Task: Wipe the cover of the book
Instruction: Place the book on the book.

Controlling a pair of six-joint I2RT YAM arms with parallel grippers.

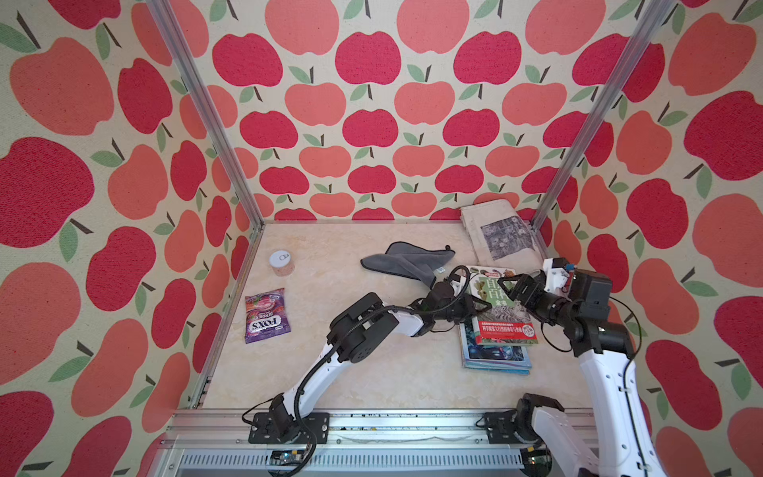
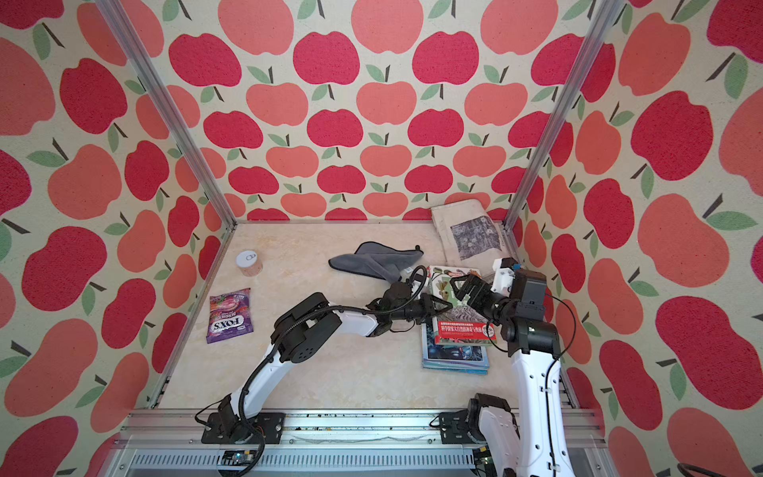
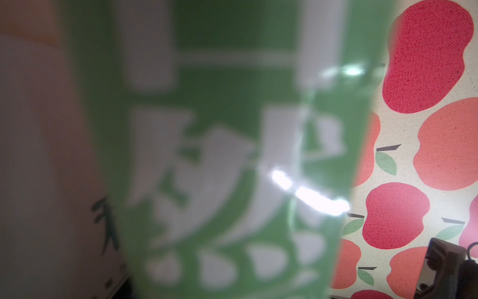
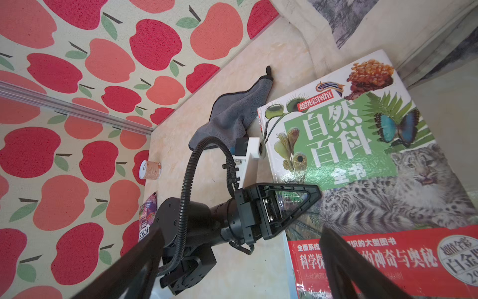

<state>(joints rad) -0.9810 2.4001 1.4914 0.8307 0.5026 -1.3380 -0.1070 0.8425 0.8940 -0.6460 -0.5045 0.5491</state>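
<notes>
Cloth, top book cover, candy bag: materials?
grey cloth: looks like microfibre, matte, soft folds, dark stitched edge.
top book cover: glossy laminated card, likely; shows glare streaks.
candy bag: shiny plastic film, probably; crinkled, reflective.

- book (image 1: 501, 305) atop second book (image 1: 493, 357), right side of table (image 1: 371, 371)
- cloth (image 1: 406, 260) behind-left of them; newspaper (image 1: 499, 231) behind, far corner
- can (image 1: 281, 263) far left; candy bag (image 1: 267, 316) before it

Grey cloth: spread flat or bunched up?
Bunched. The grey cloth lies rumpled in loose folds on the table, next to the book, with nothing holding it.
</notes>
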